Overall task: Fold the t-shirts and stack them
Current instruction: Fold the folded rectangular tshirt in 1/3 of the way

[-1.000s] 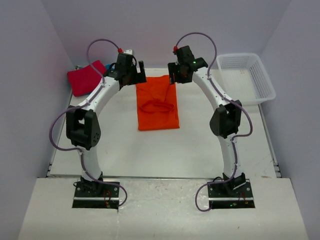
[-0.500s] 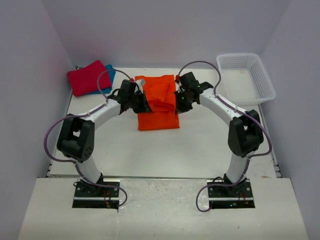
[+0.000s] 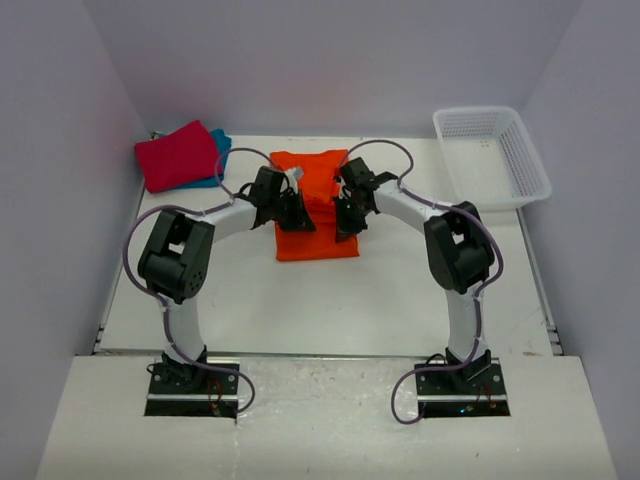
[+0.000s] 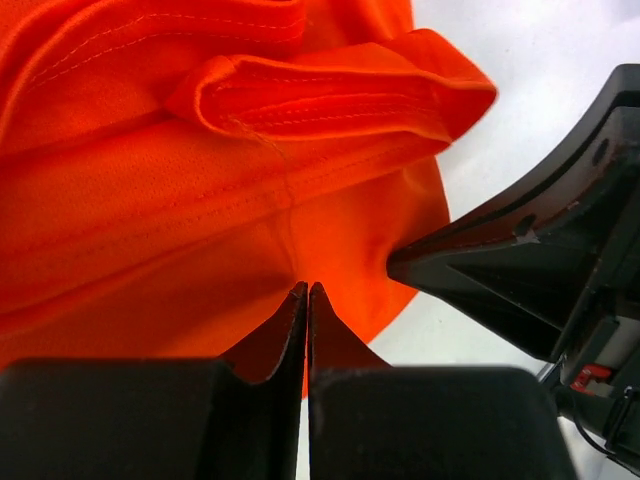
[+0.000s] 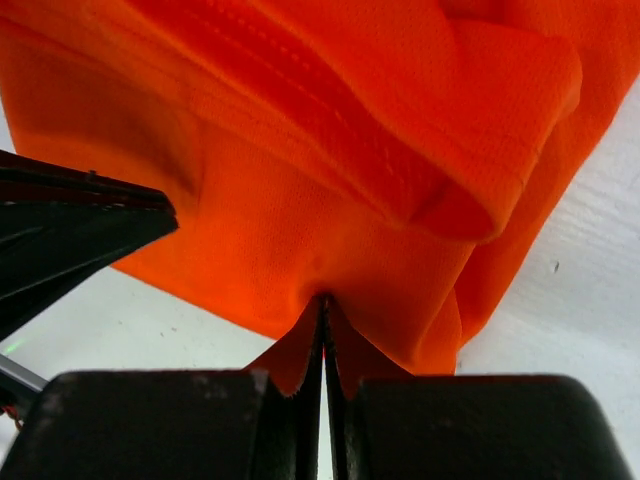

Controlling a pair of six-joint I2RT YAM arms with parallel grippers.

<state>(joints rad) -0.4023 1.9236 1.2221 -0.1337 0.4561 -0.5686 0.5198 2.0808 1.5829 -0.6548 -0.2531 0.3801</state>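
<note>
From above: an orange t-shirt (image 3: 316, 243) lies mid-bench (image 3: 300, 300), partly folded. A red t-shirt (image 3: 178, 155) sits on a teal t-shirt (image 3: 222, 148) at the far-left corner. The left pincer (image 3: 295, 218) and right pincer (image 3: 345, 225) are both down on the orange cloth.

Left wrist: jaws shut and empty over the orange cloth.

Right wrist: likewise shut and empty at the orange cloth.

This looks like a fold under way. Next, the arms need to grip the cloth to fold it further.

Basket (image 3: 490, 155) right of middle t-shirt (image 3: 318, 180)
</note>
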